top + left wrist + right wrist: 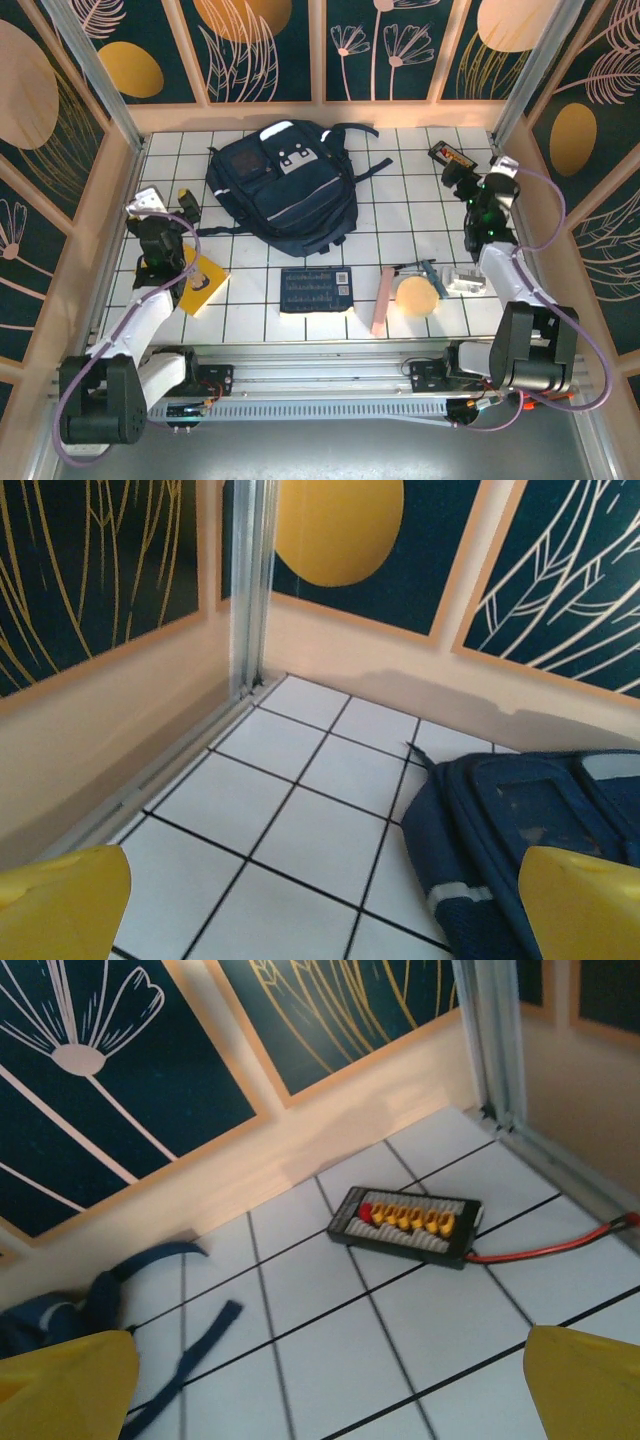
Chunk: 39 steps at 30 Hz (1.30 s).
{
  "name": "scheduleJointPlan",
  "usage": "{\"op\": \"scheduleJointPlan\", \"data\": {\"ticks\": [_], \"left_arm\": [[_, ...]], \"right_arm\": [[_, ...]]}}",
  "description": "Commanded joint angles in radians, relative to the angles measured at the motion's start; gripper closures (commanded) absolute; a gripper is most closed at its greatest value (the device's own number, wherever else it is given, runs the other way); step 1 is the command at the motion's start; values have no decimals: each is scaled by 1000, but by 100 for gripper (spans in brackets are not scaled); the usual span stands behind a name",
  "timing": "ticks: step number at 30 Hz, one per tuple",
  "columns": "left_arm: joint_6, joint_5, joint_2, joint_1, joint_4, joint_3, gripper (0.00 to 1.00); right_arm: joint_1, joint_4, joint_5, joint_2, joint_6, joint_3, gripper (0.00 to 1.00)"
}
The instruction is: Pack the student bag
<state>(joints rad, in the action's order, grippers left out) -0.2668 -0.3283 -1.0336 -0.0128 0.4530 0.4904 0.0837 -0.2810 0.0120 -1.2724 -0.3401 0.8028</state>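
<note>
The student bag (283, 190), a large dark navy backpack with pale patches, lies flat at the back middle of the tiled table, its black straps trailing right. My left gripper (168, 202) hovers just left of it, open and holding nothing. In the left wrist view the yellow fingertips (60, 905) stand wide apart over bare tiles, with the student bag (530, 830) to the right. My right gripper (478, 172) hangs open near the back right corner. In the right wrist view a strap (180, 1360) of the student bag (50, 1320) lies at the left.
A yellow book (203, 280) lies under the left arm. Along the front lie a navy printed book (316, 288), a pink strip (384, 300), a round tan object (417, 295) and a clear item (463, 280). A black board with yellow connectors (405, 1222) and a red wire (560, 1245) lies by the right gripper.
</note>
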Motion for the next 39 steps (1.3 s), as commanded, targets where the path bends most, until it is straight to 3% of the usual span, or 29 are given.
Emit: {"op": "scheduleJointPlan", "data": {"ticks": [1,6,13,18,25,35,39], "left_arm": [[-76,111,1,7,-279,95,1],[-143,371,-32,-6,-398,189,1],[-69,462,-120,-96,-604,331,1],[-34,402,-175,-200,-695,363,1],[80,203,-316,-432,-793,476,1],[148,144,-501,-583,-784,604,1],[156,152,-573,-603,-763,653,1]], "right_arm": [[2,321,-92,-8,-173,76,1],[-18,423,-197,9,-265,139,3],[-114,570,-317,-71,-252,305,4],[-221,637,-347,-157,-246,395,4],[-344,677,-428,-314,-241,479,11],[-394,762,-380,-378,-234,487,13],[-400,786,-364,-383,-238,486,13]]}}
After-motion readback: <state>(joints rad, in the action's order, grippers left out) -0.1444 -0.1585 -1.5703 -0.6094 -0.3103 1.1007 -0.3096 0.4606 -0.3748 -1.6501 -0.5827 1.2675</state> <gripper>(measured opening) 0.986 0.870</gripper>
